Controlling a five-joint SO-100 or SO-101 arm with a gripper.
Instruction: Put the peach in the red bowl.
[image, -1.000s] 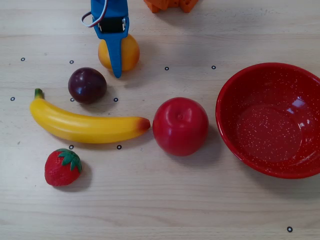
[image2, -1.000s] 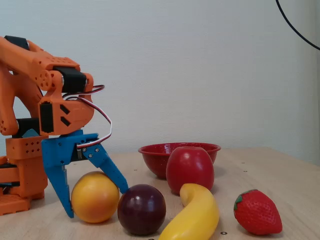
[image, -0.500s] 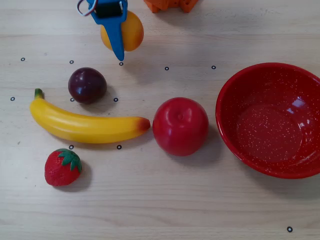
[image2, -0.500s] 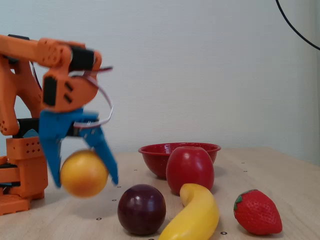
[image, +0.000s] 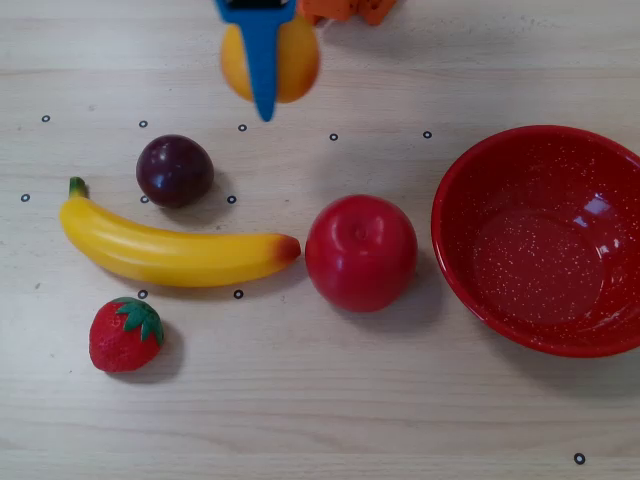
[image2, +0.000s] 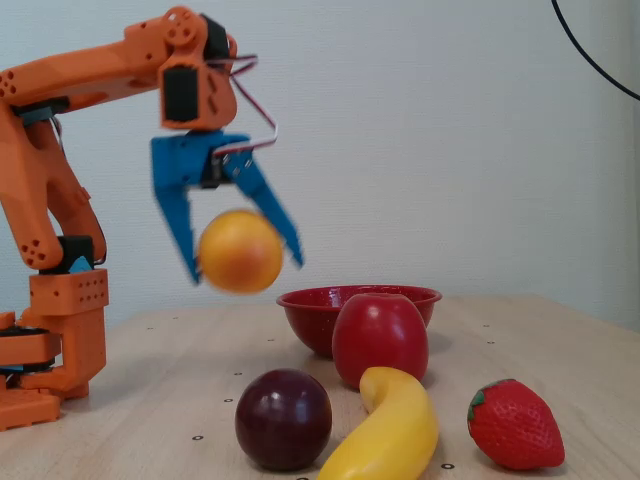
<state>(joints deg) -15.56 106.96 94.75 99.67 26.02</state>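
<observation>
Fixed view: gripper (image2: 240, 262) clamped round the peach (image2: 240, 252), held high, prob to clear the bowl (image2: 358, 300) rim. Bit blurry tho. Bowl's off to the side w/ nothing in it.

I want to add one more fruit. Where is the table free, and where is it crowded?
Bare table runs along the bottom edge of the overhead view, below the banana and apple. The top right, above the red bowl, is bare too. Plum, banana, strawberry and apple crowd the middle.
</observation>
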